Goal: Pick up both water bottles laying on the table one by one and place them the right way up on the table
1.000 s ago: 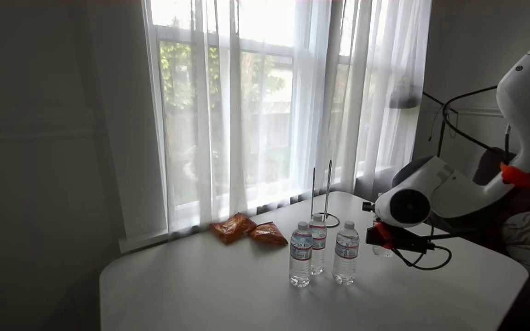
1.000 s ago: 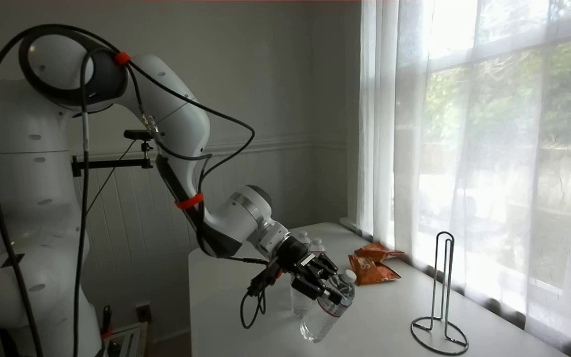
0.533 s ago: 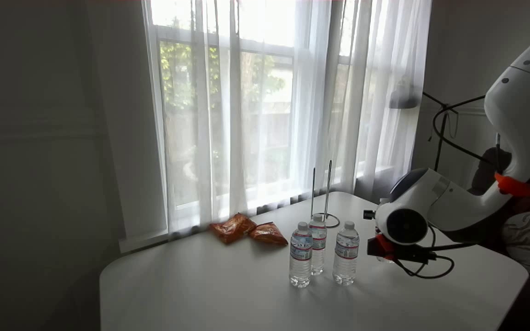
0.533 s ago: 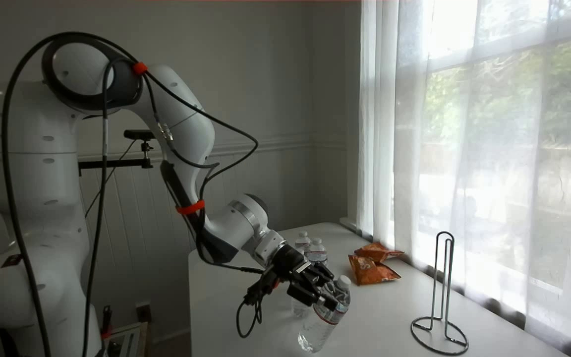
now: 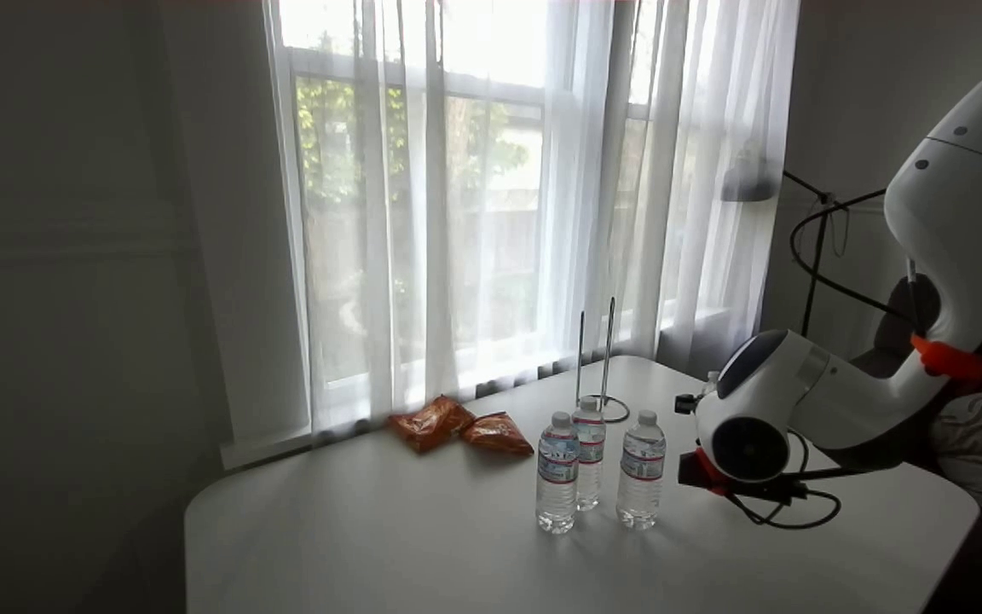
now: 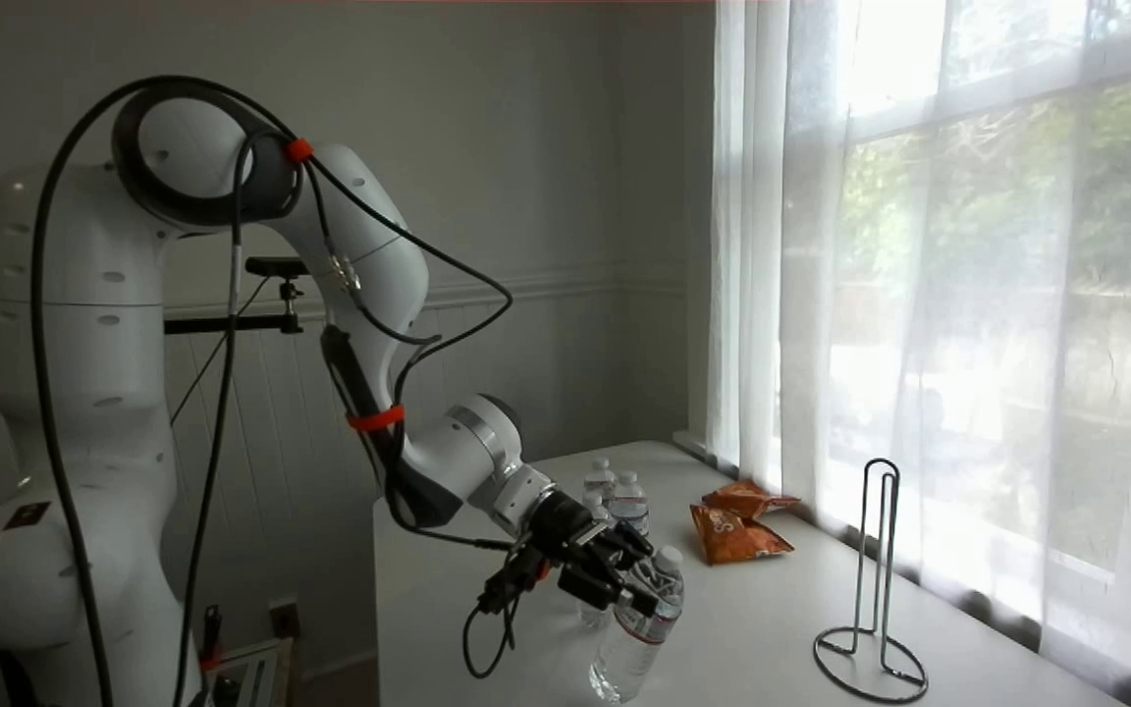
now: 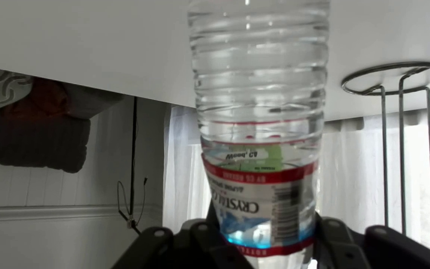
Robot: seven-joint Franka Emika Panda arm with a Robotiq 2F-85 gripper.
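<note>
"So, have the jaws got the bottle [image 6: 639, 633]?"

"Yes, closed snugly on it."

"Upright?"

"Tilted: with the curtain [image 6: 803, 295] on our right, its cap [image 6: 669, 558] points to one o'clock, base to seven. I'd swing it to twelve before release. Whether it touches the surface [image 6: 742, 628] below, I can't tell."

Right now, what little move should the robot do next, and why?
Probably tip the held bottle a bit more upright: in an exterior view it leans in the gripper, while the other three bottles stand straight on the table.
</note>
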